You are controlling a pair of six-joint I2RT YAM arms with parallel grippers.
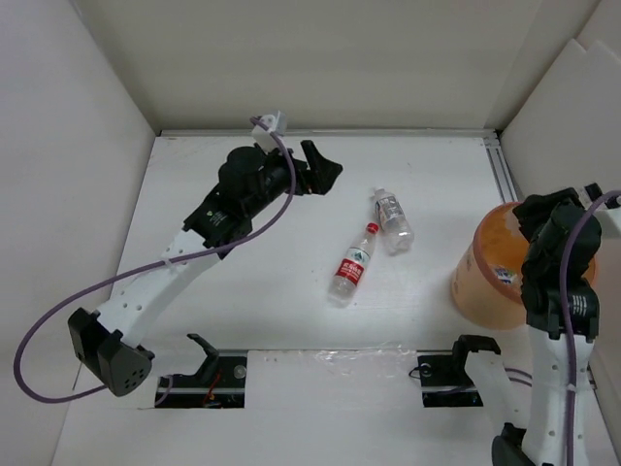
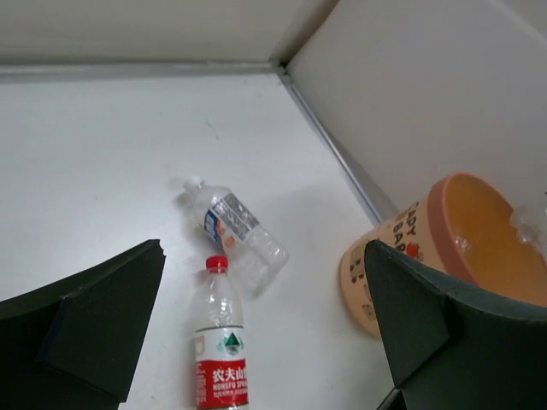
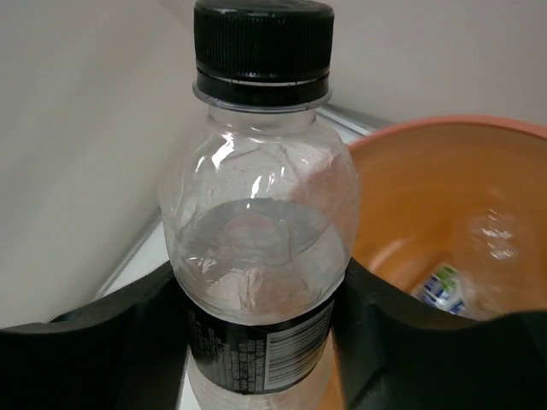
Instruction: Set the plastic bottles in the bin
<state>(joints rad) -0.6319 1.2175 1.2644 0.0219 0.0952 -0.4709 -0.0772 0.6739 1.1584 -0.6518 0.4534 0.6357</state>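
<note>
Right fingers clamp the black-capped bottle at mid-body, beside the bin rim, frame right. Left fingers apart, empty. Bottle looks light, thin-walled, crushable, slick; label band likely grips best.

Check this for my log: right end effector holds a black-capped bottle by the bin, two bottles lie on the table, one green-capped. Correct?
No: it is a red-capped bottle, not green-capped, as the left wrist view shows. The rest stands.

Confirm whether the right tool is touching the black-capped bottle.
Touching. The right wrist view shows the right tool clamped against both sides of the black-capped bottle at its label, with no gap.
</note>
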